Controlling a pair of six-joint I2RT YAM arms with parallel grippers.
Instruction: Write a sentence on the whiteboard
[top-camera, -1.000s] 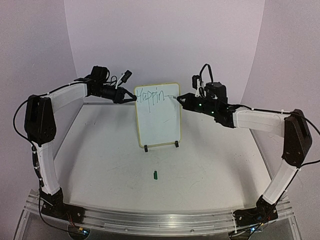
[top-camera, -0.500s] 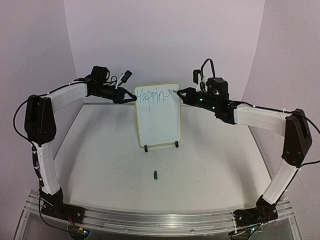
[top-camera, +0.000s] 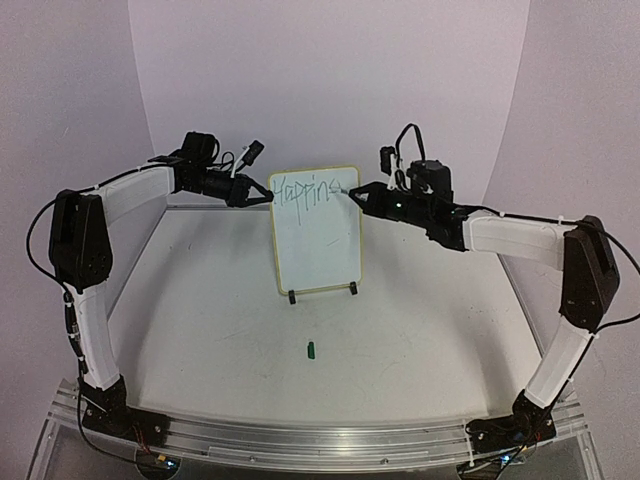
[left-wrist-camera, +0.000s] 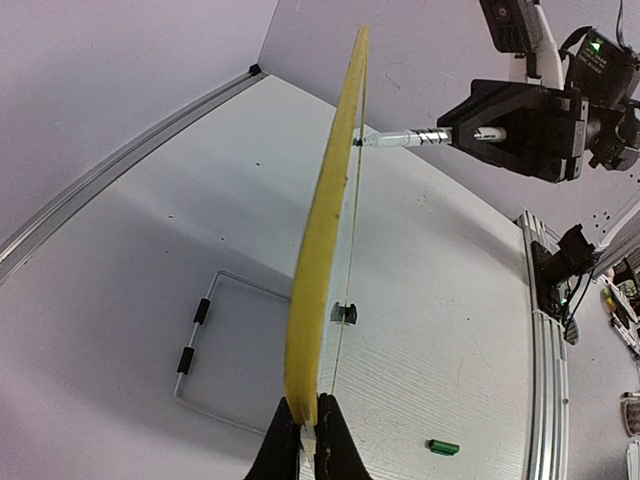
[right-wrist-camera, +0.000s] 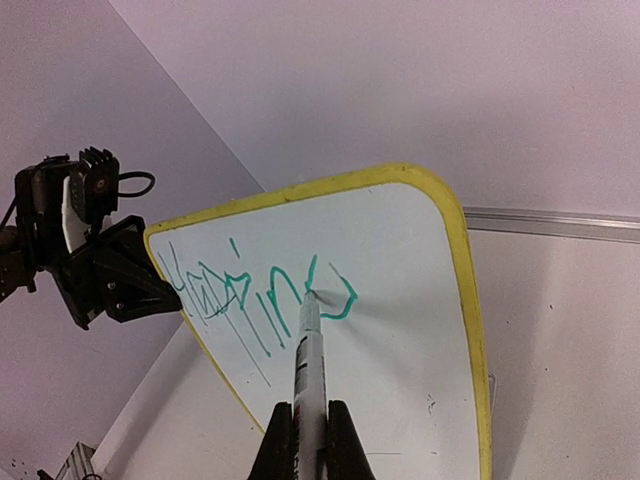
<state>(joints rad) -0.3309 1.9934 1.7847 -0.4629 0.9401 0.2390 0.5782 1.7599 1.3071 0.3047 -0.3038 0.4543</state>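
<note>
Pinches the rim of the whiteboard (top-camera: 318, 240) in the closed left hand (top-camera: 262, 193), upright on its stand (left-wrist-camera: 190, 345) near the far edge of the table (top-camera: 200, 300). Presses the pen (right-wrist-camera: 308, 360), gripped in the closed right hand (top-camera: 358, 195), on the board. Shows only "Happin" and one unfinished letter of the sentence (right-wrist-camera: 260, 295); leaves most unwritten.

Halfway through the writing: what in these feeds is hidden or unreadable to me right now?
- Left wrist view: the whiteboard is seen edge-on, so its writing face is hidden.
- Right wrist view: the pen covers the stroke at its own tip, and the bottom of the frame cuts off the board's lower part.
- Top view: the sentence is too small to read its last letters. The small green object in front of the board is too small to identify.
</note>
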